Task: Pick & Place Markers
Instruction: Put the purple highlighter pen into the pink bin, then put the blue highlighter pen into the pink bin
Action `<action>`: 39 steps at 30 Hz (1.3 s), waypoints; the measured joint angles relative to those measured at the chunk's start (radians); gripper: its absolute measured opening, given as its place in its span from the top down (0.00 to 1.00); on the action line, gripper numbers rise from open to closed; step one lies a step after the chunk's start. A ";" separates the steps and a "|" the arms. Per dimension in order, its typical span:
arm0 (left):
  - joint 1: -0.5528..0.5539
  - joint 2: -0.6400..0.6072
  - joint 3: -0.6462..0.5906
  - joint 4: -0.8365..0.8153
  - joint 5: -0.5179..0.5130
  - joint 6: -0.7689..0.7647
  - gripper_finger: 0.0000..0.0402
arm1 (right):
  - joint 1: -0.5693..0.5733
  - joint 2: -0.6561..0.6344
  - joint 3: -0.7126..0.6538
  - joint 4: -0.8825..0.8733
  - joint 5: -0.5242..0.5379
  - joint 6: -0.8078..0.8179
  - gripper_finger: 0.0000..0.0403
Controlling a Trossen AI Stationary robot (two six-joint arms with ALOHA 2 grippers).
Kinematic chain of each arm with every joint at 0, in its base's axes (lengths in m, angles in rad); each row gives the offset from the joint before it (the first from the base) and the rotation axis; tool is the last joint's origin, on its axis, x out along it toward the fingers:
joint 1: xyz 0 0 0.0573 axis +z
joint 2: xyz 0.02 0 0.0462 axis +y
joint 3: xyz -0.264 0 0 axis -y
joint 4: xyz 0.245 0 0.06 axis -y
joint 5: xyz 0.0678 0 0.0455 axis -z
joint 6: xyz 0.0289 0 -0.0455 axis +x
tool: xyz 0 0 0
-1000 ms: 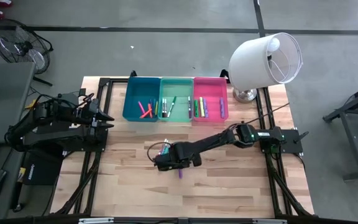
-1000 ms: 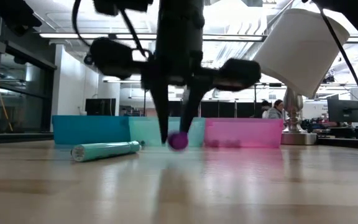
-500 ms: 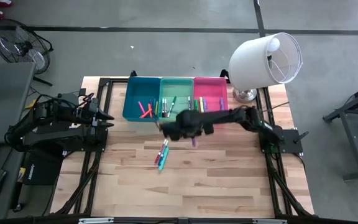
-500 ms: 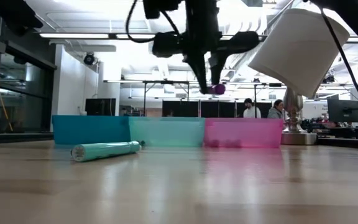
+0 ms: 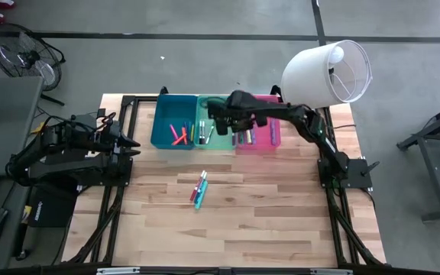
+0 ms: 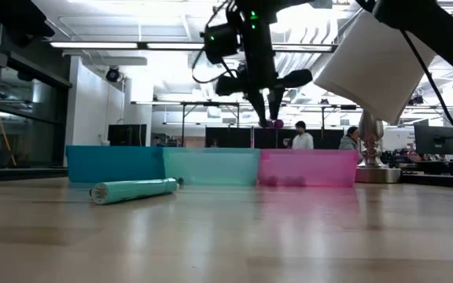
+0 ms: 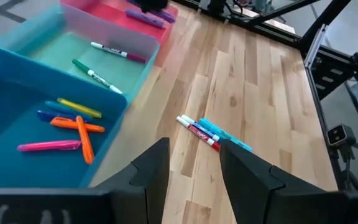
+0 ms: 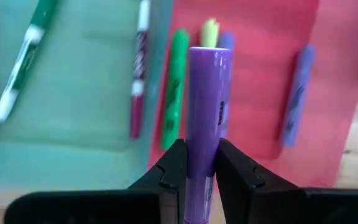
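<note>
Right gripper [image 8: 194, 167] clenched a purple marker [image 8: 202, 106] above pink bin [image 5: 269, 140]; left gripper [image 7: 194, 165], jaws parted, waited beside blue bin [image 5: 159, 130].

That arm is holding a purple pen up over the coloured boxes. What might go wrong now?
The right gripper holds the purple marker above the wall where the mint green bin meets the pink bin. Let go here, it might strike that wall and land in either bin, or bounce out. The fingers pinch it near its middle, but it may also tilt or slip early.
</note>
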 joint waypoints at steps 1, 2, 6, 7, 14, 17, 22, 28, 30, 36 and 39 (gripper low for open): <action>0.000 0.000 0.000 0.000 0.000 -0.005 0.65 | -0.019 0.000 0.000 0.000 0.000 -0.016 0.87; 0.000 0.000 0.000 0.000 0.000 -0.012 0.65 | -0.036 0.000 0.000 0.000 -0.001 -0.030 0.87; 0.000 0.000 0.000 0.000 -0.001 -0.023 0.65 | -0.091 0.000 0.000 0.000 0.008 -0.052 0.87; 0.000 0.000 0.000 0.000 -0.001 -0.023 0.65 | -0.101 0.000 0.000 0.000 0.012 -0.052 0.87; 0.000 0.000 0.000 0.000 -0.023 -0.044 0.65 | -0.127 -0.001 -0.051 0.025 0.022 -0.027 0.87; 0.000 0.000 0.000 0.000 -0.038 -0.050 0.65 | -0.122 0.000 -0.130 0.058 0.005 -0.013 0.87; 0.000 0.000 0.000 0.000 -0.037 -0.050 0.65 | -0.111 0.002 -0.241 0.086 0.000 0.069 0.87; 0.000 0.000 0.000 0.000 -0.037 -0.050 0.65 | -0.106 0.001 -0.312 0.145 -0.016 0.079 0.87; 0.000 0.000 0.000 0.000 -0.036 -0.050 0.65 | -0.106 0.001 -0.327 0.164 -0.029 0.074 0.87; 0.000 0.000 0.000 0.000 -0.036 -0.050 0.65 | -0.099 0.001 -0.338 0.185 -0.046 0.053 0.65; 0.000 0.000 0.000 0.000 -0.036 -0.050 0.65 | -0.098 0.001 -0.338 0.184 -0.046 0.040 0.54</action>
